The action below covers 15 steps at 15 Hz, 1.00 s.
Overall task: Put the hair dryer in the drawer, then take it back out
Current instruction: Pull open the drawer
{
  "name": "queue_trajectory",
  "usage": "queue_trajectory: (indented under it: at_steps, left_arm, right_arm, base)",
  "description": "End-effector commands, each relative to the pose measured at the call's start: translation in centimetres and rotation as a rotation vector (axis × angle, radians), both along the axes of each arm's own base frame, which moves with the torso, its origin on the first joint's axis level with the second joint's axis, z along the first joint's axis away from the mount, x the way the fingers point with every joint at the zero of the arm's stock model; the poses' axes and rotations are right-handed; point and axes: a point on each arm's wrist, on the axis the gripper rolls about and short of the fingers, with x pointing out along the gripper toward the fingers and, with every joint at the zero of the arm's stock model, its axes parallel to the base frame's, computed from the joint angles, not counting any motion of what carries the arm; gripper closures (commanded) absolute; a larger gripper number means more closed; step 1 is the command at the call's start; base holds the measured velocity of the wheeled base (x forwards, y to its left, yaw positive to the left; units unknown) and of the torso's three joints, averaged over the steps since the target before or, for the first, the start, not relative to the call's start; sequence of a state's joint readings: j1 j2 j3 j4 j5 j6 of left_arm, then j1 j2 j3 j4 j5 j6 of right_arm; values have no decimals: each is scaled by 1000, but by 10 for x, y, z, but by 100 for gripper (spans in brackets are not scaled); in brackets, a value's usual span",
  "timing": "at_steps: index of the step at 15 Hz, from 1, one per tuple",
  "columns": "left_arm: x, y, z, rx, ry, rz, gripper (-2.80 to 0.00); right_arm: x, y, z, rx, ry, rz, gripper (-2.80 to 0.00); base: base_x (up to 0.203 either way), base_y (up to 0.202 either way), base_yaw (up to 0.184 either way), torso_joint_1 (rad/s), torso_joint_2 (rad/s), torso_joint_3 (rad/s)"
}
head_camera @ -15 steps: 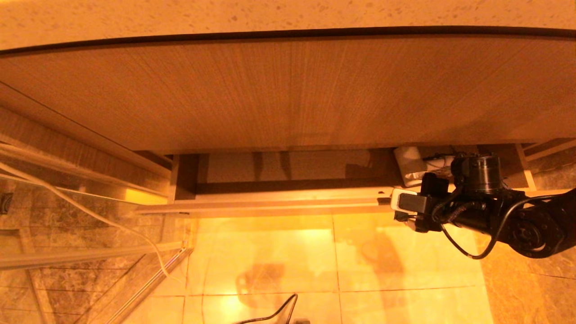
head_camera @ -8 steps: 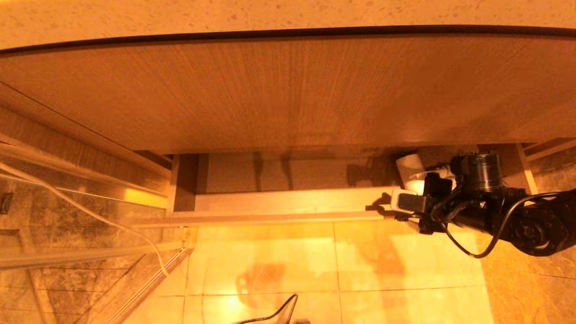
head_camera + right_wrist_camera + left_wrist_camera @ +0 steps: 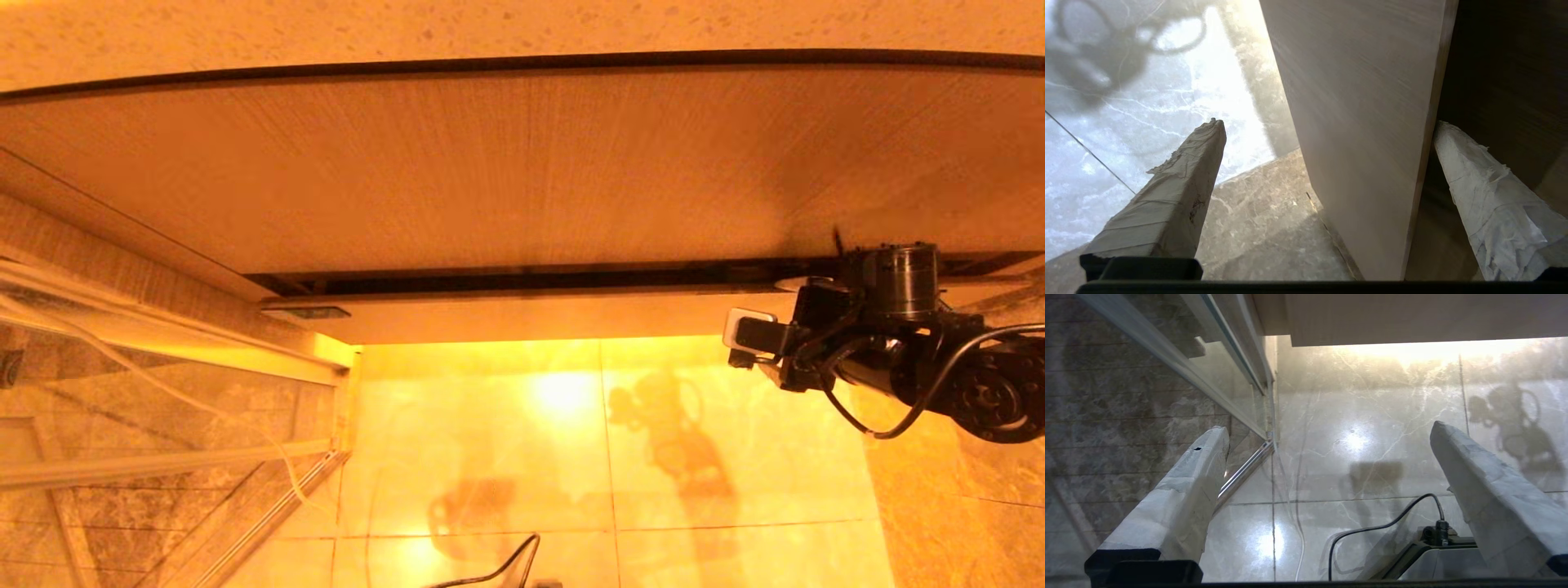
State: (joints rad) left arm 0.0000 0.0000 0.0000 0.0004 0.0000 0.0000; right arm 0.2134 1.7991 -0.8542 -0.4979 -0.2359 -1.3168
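The pale wood drawer (image 3: 531,318) is pushed almost fully in under the cabinet, with only a thin dark slit left above its front. The hair dryer is hidden inside it. My right arm (image 3: 898,359) is at the drawer's right end. In the right wrist view my right gripper (image 3: 1331,123) is open and straddles the drawer front (image 3: 1363,122): one finger (image 3: 1180,196) is outside over the floor, the other finger (image 3: 1486,204) is in the dark gap behind the panel. My left gripper (image 3: 1329,428) hangs open over the floor, holding nothing.
A large wood-grain panel (image 3: 522,163) sits above the drawer, under a speckled countertop (image 3: 522,24). A glass door with metal rails (image 3: 163,457) stands at the left. A black cable (image 3: 498,567) lies near the robot base on the glossy tiled floor (image 3: 571,457).
The drawer slid from wide open to almost shut, taking the hair dryer out of sight. My right arm moved toward the cabinet with the drawer front.
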Motion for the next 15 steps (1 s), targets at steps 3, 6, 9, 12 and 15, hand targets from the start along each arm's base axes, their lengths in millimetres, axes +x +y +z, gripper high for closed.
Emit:
queue_trajectory:
  at_steps: [3,6,9,12,15]
  left_arm:
    - [0,0,0,0,0,0,-280]
    - [0,0,0,0,0,0,-280]
    - [0,0,0,0,0,0,-280]
    - [0,0,0,0,0,0,-280]
    - [0,0,0,0,0,0,-280]
  right_arm:
    - [-3,-1,6,-7,17,5,-280]
    - [-9,-2,10,-5,9,4,-280]
    - [-13,-3,17,-8,25,12,-280]
    - [-36,-9,45,10,22,46,-280]
    - [-84,-22,79,-9,31,64,-280]
  base:
    - [0,0,0,0,0,0]
    - [0,0,0,0,0,0]
    - [0,0,0,0,0,0]
    - [0,0,0,0,0,0]
    - [0,0,0,0,0,0]
